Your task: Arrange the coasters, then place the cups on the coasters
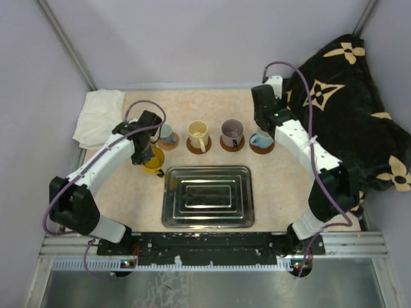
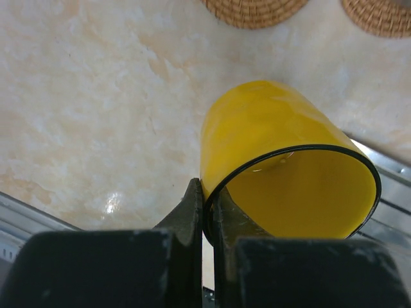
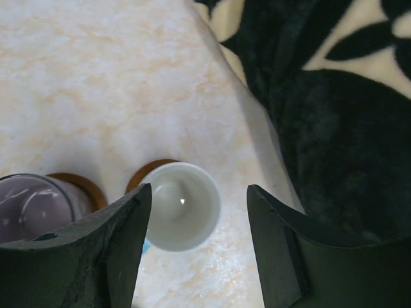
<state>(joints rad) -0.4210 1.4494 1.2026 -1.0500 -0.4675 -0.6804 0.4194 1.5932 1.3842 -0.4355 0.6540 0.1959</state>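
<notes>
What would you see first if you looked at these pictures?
The bright yellow cup, tilted and pinched by its rim in the left gripper, beside the shiny tray at its far left corner. Then the big black blanket with cream flowers on the right, and the row of cups on round coasters behind the tray.

The steel tray [image 1: 207, 196] gleams mirror-bright on a smooth, faintly shiny marbled bench [image 1: 212, 106]. Left of it the yellow cup [image 2: 270, 128] looks glossy and glazed. Behind it the coasters [image 2: 253, 9] look woven and rough. To its right lies a plush blanket [image 1: 347, 109].
</notes>
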